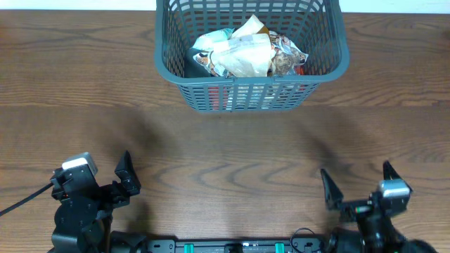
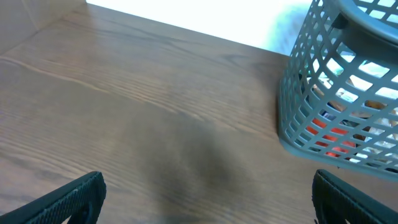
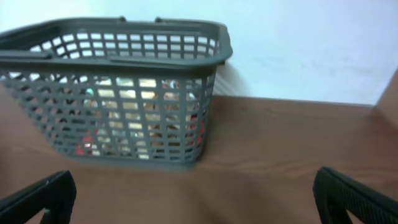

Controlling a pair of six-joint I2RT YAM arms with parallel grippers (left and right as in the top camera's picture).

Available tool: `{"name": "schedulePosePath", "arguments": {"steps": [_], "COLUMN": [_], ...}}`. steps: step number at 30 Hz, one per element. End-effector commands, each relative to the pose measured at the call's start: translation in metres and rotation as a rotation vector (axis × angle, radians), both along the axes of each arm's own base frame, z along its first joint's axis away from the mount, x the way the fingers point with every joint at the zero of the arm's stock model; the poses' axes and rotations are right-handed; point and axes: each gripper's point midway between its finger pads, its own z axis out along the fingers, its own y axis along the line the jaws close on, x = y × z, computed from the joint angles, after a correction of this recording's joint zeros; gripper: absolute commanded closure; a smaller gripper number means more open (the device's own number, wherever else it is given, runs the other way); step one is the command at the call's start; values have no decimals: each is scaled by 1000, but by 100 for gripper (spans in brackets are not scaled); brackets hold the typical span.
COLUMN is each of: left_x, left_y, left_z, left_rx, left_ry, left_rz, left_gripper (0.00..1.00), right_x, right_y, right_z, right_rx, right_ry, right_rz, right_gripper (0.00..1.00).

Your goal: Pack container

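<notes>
At the near left edge, the left gripper (image 2: 208,200) is seen parked high over the table (image 1: 84,91). Its jaws are spread wide and nothing is held between them; only bare wood is shown in the gap in its wrist view.

Toward the middle, at the far side of the table, the container (image 1: 163,67) is found standing upright on its base, well apart from both arms. It is filled with a heap of crumpled packets (image 1: 242,53), pale wrappers on top and red print glimpsed through the slotted wall. No loose packet is seen on the wood in any view.

At the near right edge, the right gripper (image 3: 198,198) is likewise held high and pointed at the container, jaws wide apart and empty.

The packing is judged to be at or close to its end, with both arms drawn up and only the left at rest. If another item is to be added, it must first be found outside these views; otherwise nothing more than a stable, untouched container is called for.
</notes>
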Motion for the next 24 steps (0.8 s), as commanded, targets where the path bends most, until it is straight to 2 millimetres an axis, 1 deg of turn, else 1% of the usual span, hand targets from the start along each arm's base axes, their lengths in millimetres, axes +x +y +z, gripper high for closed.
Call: {"name": "schedulePosePath", "arguments": {"steps": [1,5,11,15,22,24], "left_x": [-1,-1,-1,-1,-1,-1], "left_y": [2,2,2,2,2,2], "left_z": [1,1,1,1,1,1], "left_rx": [-3,-3,-4,-4,-4,-4], "left_ry": [-9,-10,-12,-12,-12,-12], "left_rz": [15,15,15,15,15,15], "left_gripper": [1,1,1,1,1,1], "right_x": [12,29,52,63,73,74], "right_y": [0,-3,-9,-12,-13,-13], "right_z": [-8,-23,-67,-94,-128,-126], "right_rx": [96,105,115,119,124,112], "right_ry": [-7,-20,22,38,64,51], "right_rz": [4,10,8,7,15,18], "right_gripper": [1,1,1,1,1,1]}}
